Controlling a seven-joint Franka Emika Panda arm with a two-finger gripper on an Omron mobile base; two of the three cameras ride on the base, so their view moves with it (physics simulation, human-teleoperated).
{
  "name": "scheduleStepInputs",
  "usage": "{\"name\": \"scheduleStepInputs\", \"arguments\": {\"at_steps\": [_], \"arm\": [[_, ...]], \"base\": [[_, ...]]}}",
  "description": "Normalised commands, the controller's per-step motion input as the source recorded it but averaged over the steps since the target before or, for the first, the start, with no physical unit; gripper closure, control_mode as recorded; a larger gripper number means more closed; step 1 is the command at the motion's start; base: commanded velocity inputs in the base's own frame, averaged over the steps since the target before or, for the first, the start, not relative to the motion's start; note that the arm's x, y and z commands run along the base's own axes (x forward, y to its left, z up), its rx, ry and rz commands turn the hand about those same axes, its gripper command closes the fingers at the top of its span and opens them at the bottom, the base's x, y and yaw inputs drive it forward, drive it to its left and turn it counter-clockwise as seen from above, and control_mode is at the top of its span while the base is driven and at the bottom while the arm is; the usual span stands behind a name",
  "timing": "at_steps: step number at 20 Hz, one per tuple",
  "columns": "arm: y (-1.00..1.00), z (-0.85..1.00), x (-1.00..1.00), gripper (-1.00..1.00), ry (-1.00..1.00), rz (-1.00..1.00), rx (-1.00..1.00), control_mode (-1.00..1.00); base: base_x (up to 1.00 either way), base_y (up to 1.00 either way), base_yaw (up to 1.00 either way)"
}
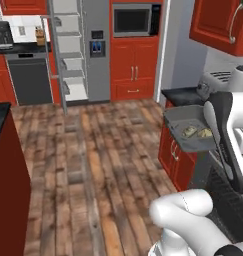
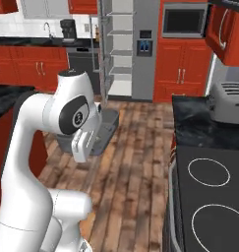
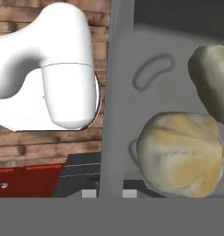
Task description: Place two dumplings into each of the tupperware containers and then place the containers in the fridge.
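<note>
A grey tupperware container [image 1: 179,118] hangs in the air above the wooden floor, level, with two dumplings [image 1: 189,131] lying side by side in it. In the hand view my gripper [image 3: 109,191] is shut on the container's rim [image 3: 116,87]. One dumpling [image 3: 180,155] sits close to the fingers and the other [image 3: 213,78] lies beyond it. In the right base view my own arm covers much of the container [image 2: 107,129]. The fridge [image 1: 96,50] stands across the room with one door swung open, baring its pale shelves [image 1: 72,60].
A dark counter [image 2: 190,125] with a toaster [image 2: 228,101] and a stovetop [image 2: 209,197] runs along my right. A dark island counter [image 1: 0,120] stands at the left. A dishwasher [image 1: 29,80] sits left of the fridge, a microwave [image 1: 133,20] to its right. Wooden floor [image 1: 98,150] lies between.
</note>
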Motion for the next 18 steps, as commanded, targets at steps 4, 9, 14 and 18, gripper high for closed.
{"name": "scheduleStepInputs", "arguments": {"at_steps": [4, 9, 14, 18], "arm": [[0.00, 0.00, 0.00, 1.00, 0.00, 0.00, 0.00, 1.00], [0.00, 0.00, 0.00, 1.00, 0.00, 0.00, 0.00, 1.00], [0.00, 0.00, 0.00, 1.00, 0.00, 0.00, 0.00, 1.00], [0.00, 0.00, 0.00, 1.00, 0.00, 0.00, 0.00, 1.00]], "base": [[1.00, 1.00, 0.03], [1.00, 0.43, 0.08], [1.00, -0.01, 0.10], [1.00, -0.14, 0.14]]}}
